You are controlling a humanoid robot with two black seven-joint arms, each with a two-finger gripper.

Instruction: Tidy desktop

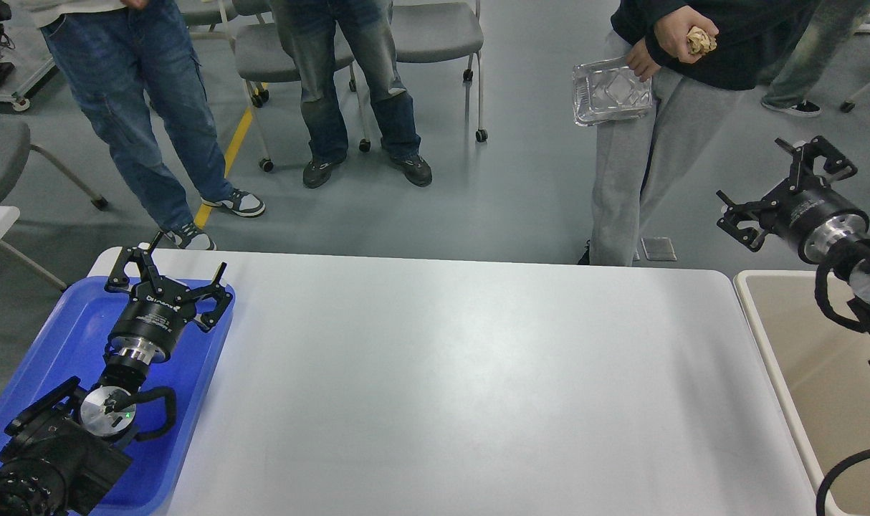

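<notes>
The desktop is a wide white-grey tabletop with rounded corners, and its surface bears nothing but the blue tray at its left end. My left gripper is open and empty, hovering over the far end of that blue tray. My right gripper is open and empty, held above the floor just beyond the far left corner of the beige bin, off the table's right end.
A person behind the table's far right edge holds a clear plastic container and a crumpled paper ball. Three more people and grey wheeled chairs stand beyond the far edge.
</notes>
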